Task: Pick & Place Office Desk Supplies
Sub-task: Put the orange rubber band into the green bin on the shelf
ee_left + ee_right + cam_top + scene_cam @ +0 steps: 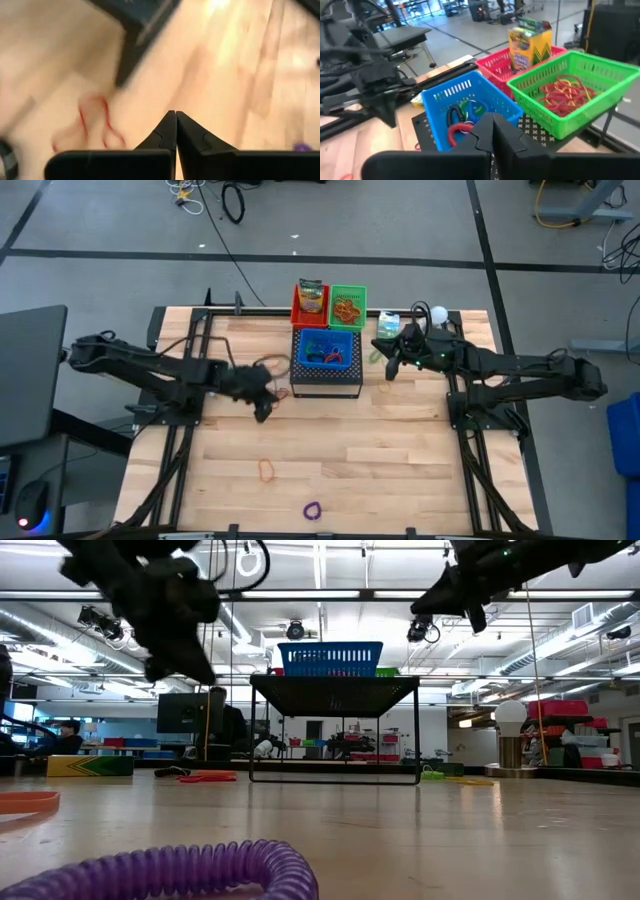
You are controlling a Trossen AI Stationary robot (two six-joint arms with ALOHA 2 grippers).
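Both hands are closed and empty: left hand above table, right hand beside blue basket.

Both grippers' jaws closed, left gripper, right gripper.

Table top: pale wood planks, smooth, low sheen.
Blue basket, red basket, green basket: perforated moulded plastic, slightly glossy.
Black perforated box: matt dark finish, looks like metal mesh.
Crayon box: printed glossy cardboard.
Purple loop: ribbed coil, shiny plastic.
Rubber bands: thin, matt rubber.
Right gripper and left gripper: matt black plastic.
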